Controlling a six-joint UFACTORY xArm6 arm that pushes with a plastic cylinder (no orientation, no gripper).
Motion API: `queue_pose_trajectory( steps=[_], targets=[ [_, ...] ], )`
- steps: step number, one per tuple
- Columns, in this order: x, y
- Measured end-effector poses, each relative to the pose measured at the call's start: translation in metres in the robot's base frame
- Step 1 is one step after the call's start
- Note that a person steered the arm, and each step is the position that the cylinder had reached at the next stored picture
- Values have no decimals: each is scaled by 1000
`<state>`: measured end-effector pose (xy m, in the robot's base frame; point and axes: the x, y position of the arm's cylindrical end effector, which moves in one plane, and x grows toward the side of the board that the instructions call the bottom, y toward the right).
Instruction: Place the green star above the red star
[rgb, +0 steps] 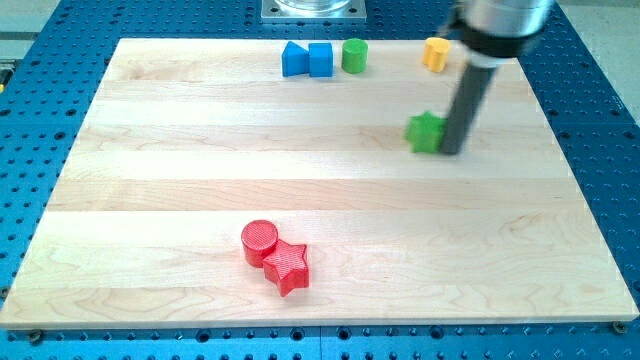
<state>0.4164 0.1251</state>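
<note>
The green star (426, 131) lies on the wooden board at the view's upper right. My tip (452, 151) rests right against its right side. The red star (288, 266) lies near the view's bottom, left of centre, far from the green star. A red cylinder (259, 240) touches the red star on its upper left.
At the view's top stand a blue pentagon-like block (294, 59) and a blue cube (320, 59) side by side, with a green cylinder (354, 55) just to their right. A yellow block (435, 53) sits near the top right. The board's top edge (200, 42) borders blue perforated table.
</note>
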Motion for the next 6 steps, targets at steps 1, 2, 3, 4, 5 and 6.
queue_pose_trajectory(
  steps=[1,2,3,4,5,6],
  targets=[
    [-14,-33],
    [-59,-27],
    [-44,-105],
    [52,-131],
    [49,-115],
    [96,-141]
  ],
)
